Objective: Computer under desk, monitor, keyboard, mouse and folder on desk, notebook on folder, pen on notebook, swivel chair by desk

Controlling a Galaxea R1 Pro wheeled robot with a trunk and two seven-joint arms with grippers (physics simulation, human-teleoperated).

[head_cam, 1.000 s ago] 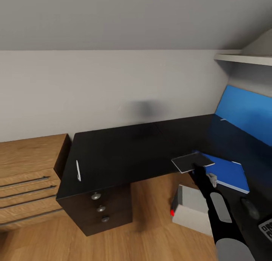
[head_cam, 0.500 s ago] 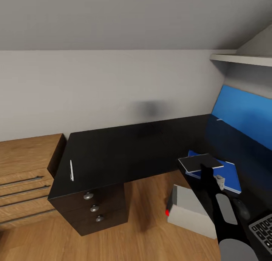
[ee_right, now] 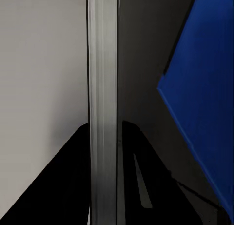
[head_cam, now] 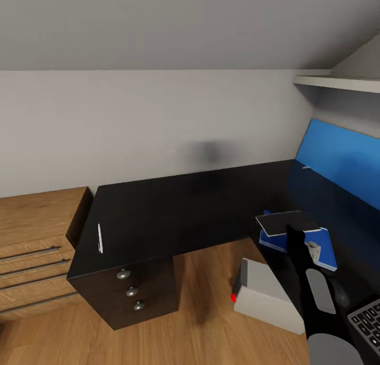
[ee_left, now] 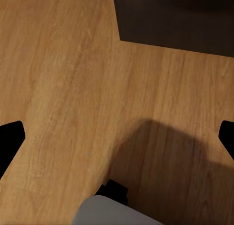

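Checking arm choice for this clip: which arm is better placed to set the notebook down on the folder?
The right. The right gripper already holds the notebook over the folder on the desk; the left wrist view faces the wood floor.

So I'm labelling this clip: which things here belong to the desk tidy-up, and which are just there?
Job: desk, notebook in the right gripper, folder, pen, computer, mouse, keyboard.
Just there: wooden drawer unit, blue wall panel, shelf.
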